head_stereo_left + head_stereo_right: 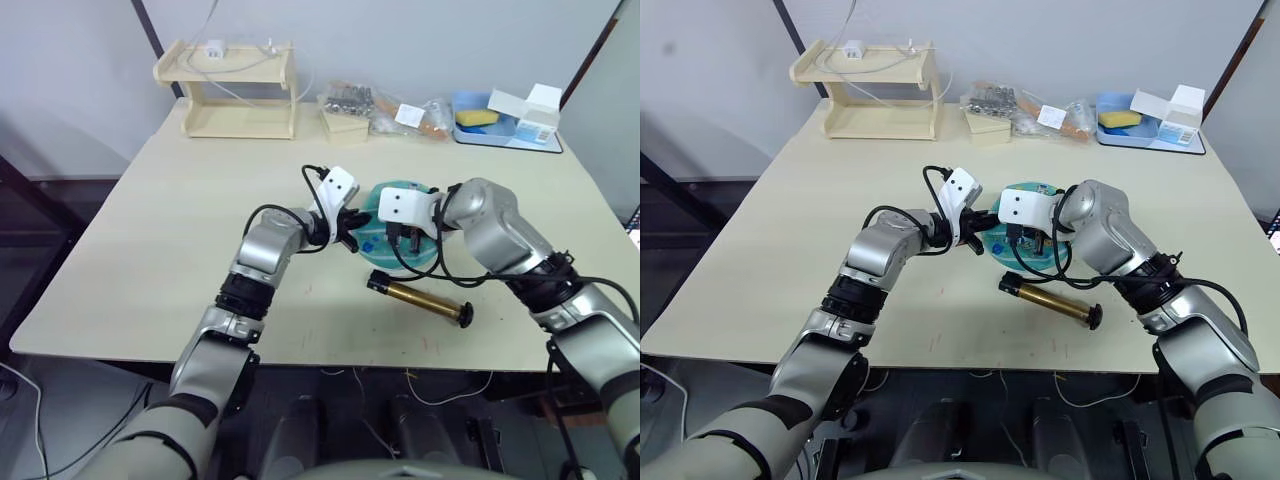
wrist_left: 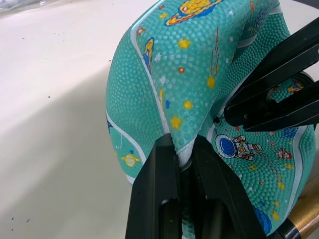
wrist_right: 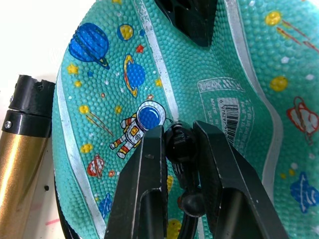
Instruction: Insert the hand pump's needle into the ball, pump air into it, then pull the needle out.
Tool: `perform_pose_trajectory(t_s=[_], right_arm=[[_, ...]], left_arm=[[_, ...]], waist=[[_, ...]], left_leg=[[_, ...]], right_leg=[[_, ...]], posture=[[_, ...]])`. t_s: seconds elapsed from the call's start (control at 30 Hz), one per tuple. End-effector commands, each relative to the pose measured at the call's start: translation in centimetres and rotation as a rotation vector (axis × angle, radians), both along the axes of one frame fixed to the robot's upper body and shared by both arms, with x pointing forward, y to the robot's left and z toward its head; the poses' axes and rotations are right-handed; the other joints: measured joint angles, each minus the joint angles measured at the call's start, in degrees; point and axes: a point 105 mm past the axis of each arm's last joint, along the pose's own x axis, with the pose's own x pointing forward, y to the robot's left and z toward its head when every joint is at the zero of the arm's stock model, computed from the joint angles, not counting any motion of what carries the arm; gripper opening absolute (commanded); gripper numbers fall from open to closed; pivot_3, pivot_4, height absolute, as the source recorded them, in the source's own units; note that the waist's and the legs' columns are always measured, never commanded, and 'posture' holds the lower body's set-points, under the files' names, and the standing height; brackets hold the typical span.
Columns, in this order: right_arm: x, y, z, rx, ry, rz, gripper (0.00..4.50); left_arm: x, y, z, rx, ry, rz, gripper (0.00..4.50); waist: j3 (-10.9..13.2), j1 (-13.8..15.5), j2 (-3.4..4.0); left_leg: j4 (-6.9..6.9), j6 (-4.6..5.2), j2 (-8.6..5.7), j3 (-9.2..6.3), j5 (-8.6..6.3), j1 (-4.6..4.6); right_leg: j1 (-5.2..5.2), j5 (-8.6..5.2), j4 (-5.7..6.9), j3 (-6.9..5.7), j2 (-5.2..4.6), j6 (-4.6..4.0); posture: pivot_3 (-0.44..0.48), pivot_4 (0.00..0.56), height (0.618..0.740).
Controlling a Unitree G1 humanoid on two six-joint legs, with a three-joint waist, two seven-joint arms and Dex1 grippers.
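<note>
On the worktop (image 1: 150, 220), the flattened ball (image 3: 209, 64), judged soft and easily folded, is pinched at a raised fold by the left gripper (image 2: 183, 149), while the needle (image 3: 180, 144) fitting is clamped by the right gripper (image 3: 180, 137) against its skin, beside the hand pump (image 1: 420, 298).

Robot lab or test room, plain grey wall (image 1: 420, 40), bare beige table (image 1: 180, 220), small wooden shelf (image 1: 232, 88) at 11 o'clock, blue tray (image 1: 500, 132) of oddments at 1 o'clock
</note>
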Motion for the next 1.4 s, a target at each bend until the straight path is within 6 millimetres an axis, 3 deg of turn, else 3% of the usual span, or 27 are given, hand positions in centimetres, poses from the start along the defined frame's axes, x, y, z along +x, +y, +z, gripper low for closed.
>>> perform_pose_trajectory(t_s=[0.03,0.13,0.23,0.37,0.47,0.63,0.73,0.83,0.9,0.93,0.97,1.03,1.07,1.13,1.4], right_arm=[[0.1,-5.4,-7.3,-0.155,0.162,-0.203,0.29],[0.5,-5.3,-9.3,-0.155,0.189,-0.23,0.29],[0.7,-5.2,-10.5,-0.156,0.206,-0.241,0.29],[0.2,-5.8,-12.9,-0.179,0.243,-0.271,0.29],[0.3,-5.7,-13.0,-0.13,0.243,-0.278,0.29],[1.7,-4.3,-7.4,0.049,0.09,-0.213,0.29],[1.0,-3.5,-4.0,0.138,0.015,-0.159,0.29],[0.1,-2.8,-2.0,0.205,-0.018,-0.134,0.29],[-0.4,-2.8,-0.8,0.252,-0.045,-0.13,1.41],[-0.6,-2.8,-0.4,0.273,-0.049,-0.132,1.65],[-0.8,-3.1,0.2,0.285,-0.068,-0.136,2.39],[-1.5,-3.6,1.7,0.322,-0.119,-0.14,3.01],[-2.4,-3.9,3.0,0.365,-0.135,-0.137,3.74],[-4.3,-4.4,4.7,0.412,-0.151,-0.117,4.44],[-12.4,-6.6,10.0,0.633,-0.216,-0.071,4.44]], left_arm=[[-0.5,-1.1,1.4,-0.037,-0.039,-0.058,0.0],[-0.7,-1.1,1.3,-0.04,-0.034,-0.058,0.0],[-0.7,-1.2,1.3,-0.042,-0.032,-0.056,0.0],[-0.7,-1.2,1.5,-0.047,-0.033,-0.052,0.0],[-0.7,-1.1,1.5,-0.048,-0.03,-0.046,0.0],[-0.4,-0.8,1.2,-0.042,-0.021,-0.031,0.0],[-0.3,-0.9,1.0,-0.04,-0.019,-0.028,0.0],[-0.2,-0.9,0.8,-0.035,-0.015,-0.03,0.0],[-0.1,-1.1,0.7,-0.034,-0.014,-0.032,0.0],[-0.1,-1.2,0.7,-0.033,-0.015,-0.034,0.0],[-0.1,-1.2,0.7,-0.033,-0.016,-0.035,0.0],[0.0,-1.3,0.8,-0.033,-0.018,-0.038,0.0],[0.0,-1.4,0.8,-0.032,-0.02,-0.041,0.0],[0.0,-1.4,0.9,-0.032,-0.024,-0.048,0.0],[-0.2,-1.8,1.7,-0.052,-0.046,-0.076,0.0]], waist=[[-0.1,-0.3,-0.12],[-0.4,-1.3,-0.69],[-0.6,-2.1,-0.92],[-0.9,-3.0,-1.16],[-1.3,-3.0,-1.46],[-1.2,-2.2,-1.3],[-0.8,-0.9,-0.47],[-0.7,0.1,-0.28],[-0.6,0.7,-0.18],[-0.6,1.2,-0.09],[-0.6,1.2,-0.07],[-0.4,1.8,0.16],[-0.4,1.8,0.15],[-0.2,2.0,0.31],[0.1,2.0,0.31]], left_leg=[[-0.02,0.0,0.02,-0.02,-0.01,0.19],[-0.08,0.0,0.07,-0.04,-0.01,0.52],[-0.2,0.0,0.21,0.03,-0.05,1.22],[-0.25,-0.09,0.33,0.1,-0.11,1.43],[-0.25,-0.27,0.34,-0.02,-0.21,1.66],[-0.33,-0.29,0.29,-0.06,-0.23,1.79],[-0.38,-0.29,0.07,-0.11,-0.23,1.37],[-0.42,0.0,-0.06,-0.15,-0.06,0.56],[-0.41,0.0,-0.11,-0.26,-0.05,0.01],[-0.41,0.01,-0.14,-0.25,-0.05,-0.09],[-0.41,0.05,-0.17,-0.25,-0.07,-0.3],[-0.36,0.07,-0.19,-0.23,-0.08,-0.66],[-0.29,0.07,-0.22,-0.24,-0.07,-0.92],[-0.31,0.07,-0.28,-0.23,-0.07,-0.96],[-0.33,0.1,-0.34,-0.37,-0.09,-1.04]], right_leg=[[0.17,-0.12,-0.05,0.01,0.0,0.06],[0.38,-0.22,-0.09,0.16,0.0,-0.07],[1.03,-0.21,-0.31,0.23,-0.04,-0.06],[1.11,-0.17,-0.32,0.21,-0.13,-0.11],[1.18,-0.14,-0.32,0.13,-0.19,-0.16],[1.18,-0.15,-0.34,-0.08,-0.73,-0.16],[0.88,-0.11,-0.36,-0.2,-0.74,-0.1],[0.06,0.09,-0.28,-0.23,-0.7,0.2],[-0.38,0.23,-0.26,-0.31,-0.69,-0.03],[-0.47,0.23,-0.27,-0.3,-0.69,-0.03],[-0.61,0.22,-0.32,-0.33,-0.7,-0.03],[-0.95,0.23,-0.31,-0.32,-0.7,-0.02],[-1.13,0.24,-0.31,-0.41,-0.71,-0.01],[-1.13,0.23,-0.35,-0.5,-0.72,-0.01],[-0.96,0.1,-0.72,-0.86,-0.74,0.21]], posture=[[0.0,0.15,0.74],[0.0,0.15,0.74],[0.0,0.15,0.74],[0.0,0.15,0.74],[0.0,0.15,0.74],[0.0,0.15,0.74],[0.0,0.15,0.74],[0.0,0.15,0.74],[0.0,0.15,0.74],[0.0,0.15,0.74],[0.0,0.15,0.74],[0.0,0.15,0.74],[0.0,0.15,0.74],[0.0,0.15,0.74],[0.0,0.15,0.74]])
